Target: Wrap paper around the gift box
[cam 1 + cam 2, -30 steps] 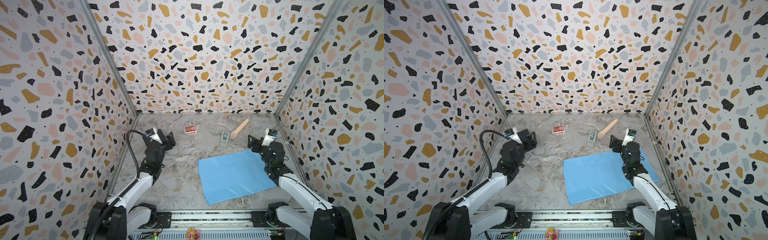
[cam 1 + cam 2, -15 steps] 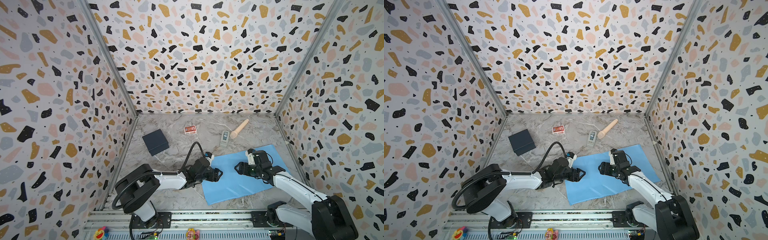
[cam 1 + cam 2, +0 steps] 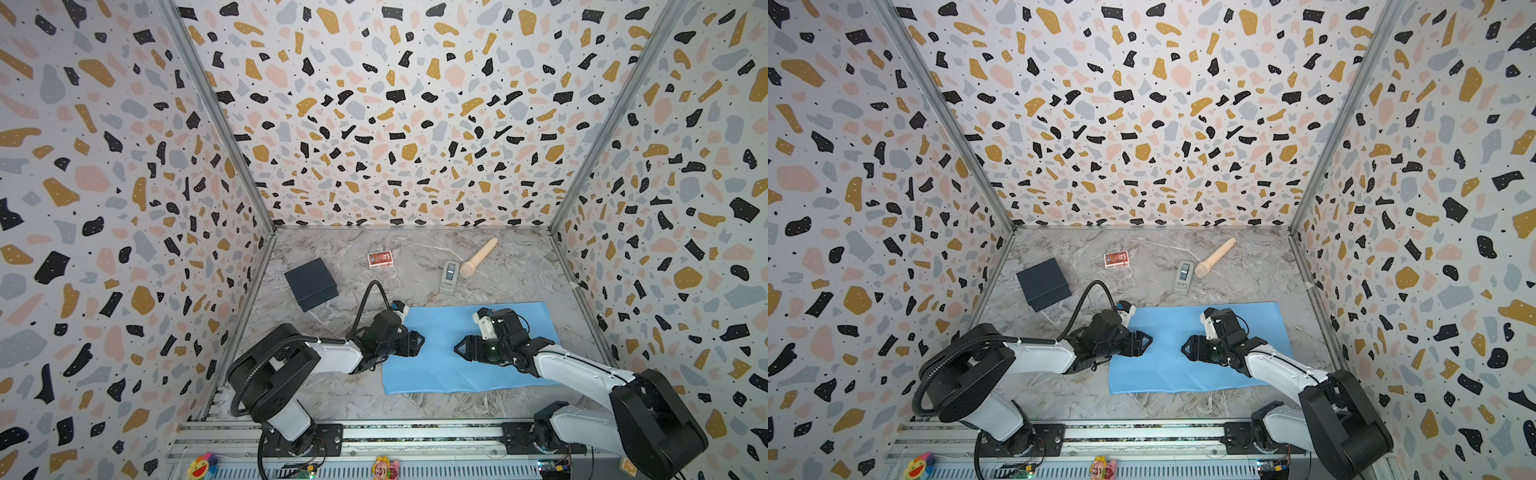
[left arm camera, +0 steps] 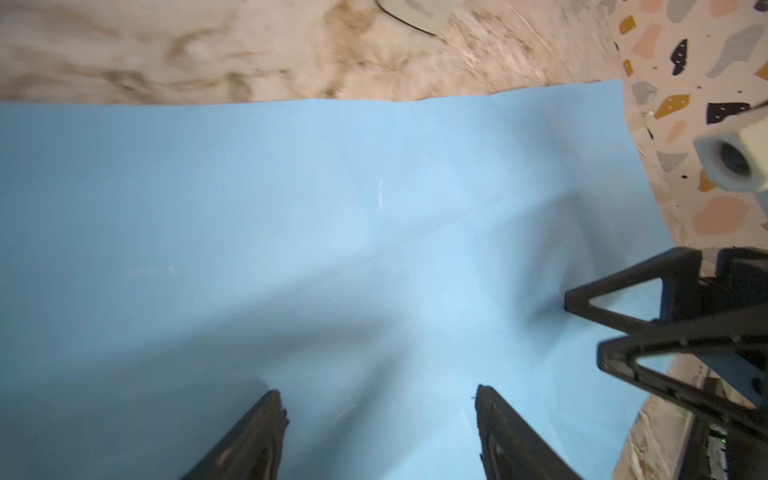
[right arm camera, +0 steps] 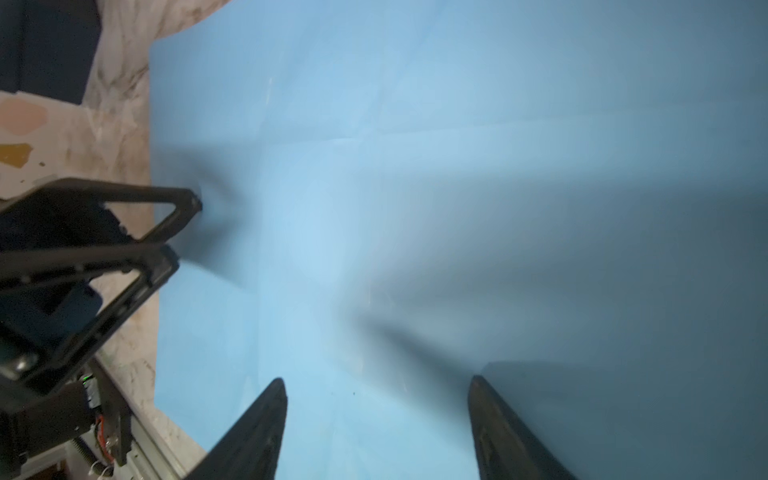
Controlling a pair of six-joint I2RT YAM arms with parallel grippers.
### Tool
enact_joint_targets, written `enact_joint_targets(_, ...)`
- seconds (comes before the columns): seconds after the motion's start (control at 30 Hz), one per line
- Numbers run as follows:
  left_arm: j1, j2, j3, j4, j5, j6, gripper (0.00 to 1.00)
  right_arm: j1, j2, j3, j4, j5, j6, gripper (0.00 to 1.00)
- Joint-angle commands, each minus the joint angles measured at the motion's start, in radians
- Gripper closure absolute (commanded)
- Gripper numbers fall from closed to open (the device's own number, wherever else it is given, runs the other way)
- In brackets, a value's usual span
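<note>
**Two grippers meet over blue paper**

The left gripper (image 3: pixel 419 343) and right gripper (image 3: pixel 458 347) hang low over the paper (image 3: pixel 440 376), tips facing, both spread and empty. The gift box (image 3: pixel 311 283) sits off the sheet, beyond the left gripper. Dragging tips could crumple the thin sheet.

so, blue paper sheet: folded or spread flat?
Spread flat: the large light-blue paper sheet lies as one open rectangle on the grey marbled tabletop.

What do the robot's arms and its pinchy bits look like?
The left arm and right arm are white tubes with chunky black joints. A ribbed black hose and a looping black cable run along the left one. The left end effector and right end effector are black, with hollow triangle-shaped fingers.
</note>
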Motion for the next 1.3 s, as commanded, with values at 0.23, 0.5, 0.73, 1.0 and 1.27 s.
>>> enact_joint_targets(0.23,0.224,-0.223,-0.132,-0.239,-0.106,0.085,0.26,0.203,0.315,0.213,0.197,-0.066,0.06,0.34)
enact_joint_targets(0.5,0.397,-0.516,-0.016,-0.406,-0.31,0.071,0.12,0.204,0.247,0.361,0.053,-0.032,-0.144,0.26)
enact_joint_targets(0.73,0.76,-0.496,0.086,-0.299,-0.502,0.016,0.02,0.205,0.179,0.322,0.124,-0.052,-0.147,0.19)
enact_joint_targets(1.0,0.953,-0.049,0.321,-0.282,-0.221,0.07,0.0,0.204,0.146,0.27,0.158,-0.072,-0.148,0.19)
enact_joint_targets(1.27,0.943,0.085,0.351,-0.223,0.032,0.105,0.06,0.194,0.144,0.264,0.171,-0.056,-0.141,0.19)
